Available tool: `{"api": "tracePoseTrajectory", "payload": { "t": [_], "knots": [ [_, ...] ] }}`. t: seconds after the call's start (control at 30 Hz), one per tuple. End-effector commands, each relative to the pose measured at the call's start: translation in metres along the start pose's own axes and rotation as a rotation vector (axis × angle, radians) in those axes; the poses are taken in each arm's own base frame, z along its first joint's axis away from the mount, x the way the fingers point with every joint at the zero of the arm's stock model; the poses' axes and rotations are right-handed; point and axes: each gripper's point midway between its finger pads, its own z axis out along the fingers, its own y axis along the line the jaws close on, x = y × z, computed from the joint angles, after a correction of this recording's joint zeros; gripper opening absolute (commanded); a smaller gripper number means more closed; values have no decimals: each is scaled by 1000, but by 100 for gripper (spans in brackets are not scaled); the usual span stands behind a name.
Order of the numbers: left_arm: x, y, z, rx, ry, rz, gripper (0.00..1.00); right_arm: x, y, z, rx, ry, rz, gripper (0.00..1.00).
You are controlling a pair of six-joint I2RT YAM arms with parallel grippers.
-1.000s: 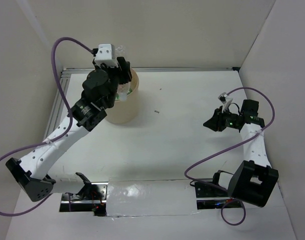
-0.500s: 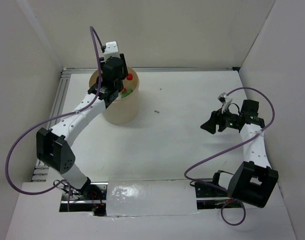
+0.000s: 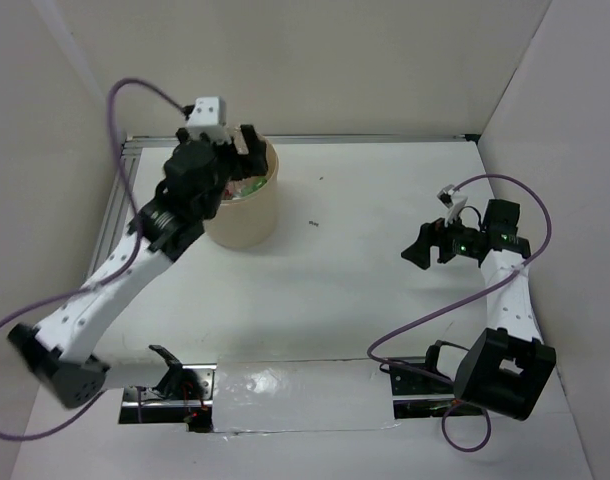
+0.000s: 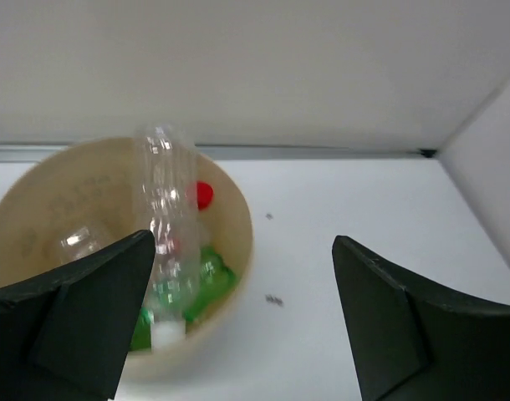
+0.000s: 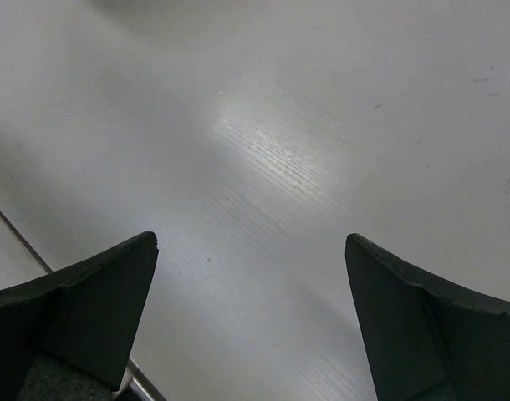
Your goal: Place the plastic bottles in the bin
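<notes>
Since half a second ago, my left arm has swung its elbow outward and lower, while my left gripper (image 4: 242,251) keeps its place above the bin (image 4: 46,209), jaws spread wide and gripping nothing. One bin holds five visible items: one clear bottle (image 4: 165,225), nearly upright with its white cap down at the near rim; one green bottle (image 4: 206,280); two red caps (image 4: 204,195); one second clear bottle (image 4: 81,242) at left. My right gripper (image 5: 251,242), likewise spread and empty, hovers over the table (image 5: 322,125), barely shifted.
</notes>
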Motion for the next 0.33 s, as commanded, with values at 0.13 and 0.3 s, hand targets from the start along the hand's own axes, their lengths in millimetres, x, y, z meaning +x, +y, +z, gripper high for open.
{"api": "tracePoseTrajectory", "payload": {
  "t": [0.13, 0.3],
  "knots": [
    [87, 10, -121, 241, 157, -179, 100, -31, -46, -21, 320, -71, 115, 100],
    [153, 43, -163, 213, 234, -230, 100, -40, -62, -32, 427, -112, 95, 100]
  ]
}}
